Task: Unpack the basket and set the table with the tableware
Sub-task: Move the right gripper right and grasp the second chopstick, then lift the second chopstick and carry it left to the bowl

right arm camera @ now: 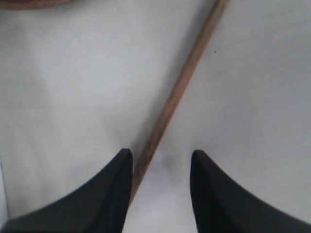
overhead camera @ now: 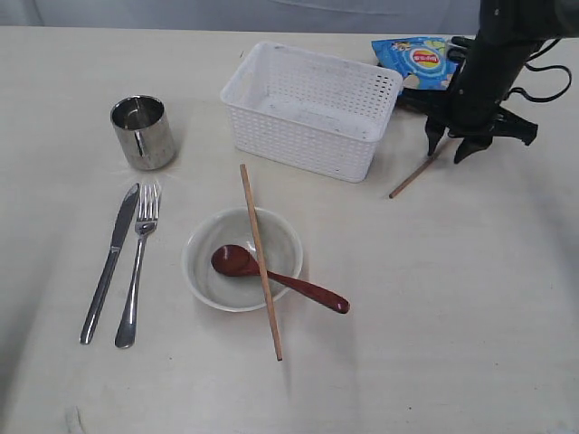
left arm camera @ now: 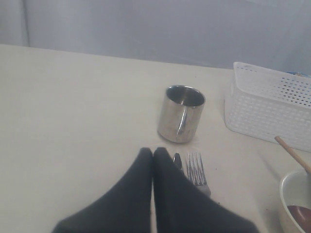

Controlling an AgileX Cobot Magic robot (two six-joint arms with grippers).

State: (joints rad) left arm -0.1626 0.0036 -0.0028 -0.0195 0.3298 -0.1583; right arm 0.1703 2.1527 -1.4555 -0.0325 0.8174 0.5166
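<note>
Table [overhead camera: 452, 316]: pale cream, wide; all items sit on it.
Basket [overhead camera: 298, 140]: white lattice, upright, far centre.
Right gripper [overhead camera: 450, 152]: just right of basket, pointing down, jaws part open, straddling the far end of the loose chopstick [overhead camera: 414, 176]; not closed on it.
Left gripper [left arm camera: 153, 151]: fingers pressed together, holding nothing, well above table near tops of knife [left arm camera: 177, 160] and fork [left arm camera: 195, 170].
Bowl [overhead camera: 201, 271]: off-white, front centre, in front of basket.
Chip bag [overhead camera: 414, 59]: blue, flat, behind-right of basket, partly behind right arm.
Cup [overhead camera: 143, 133]: steel, upright, left of basket, beyond fork.
Bowl chopstick [overhead camera: 261, 262]: lies across bowl rim, both ends overhanging.
Loose chopstick: flat on table, angled, right of basket.
Knife, fork: side by side left of bowl, knife outermost.
Spoon [overhead camera: 235, 260]: dark red, head in bowl, handle over rim, under bowl chopstick.
</note>
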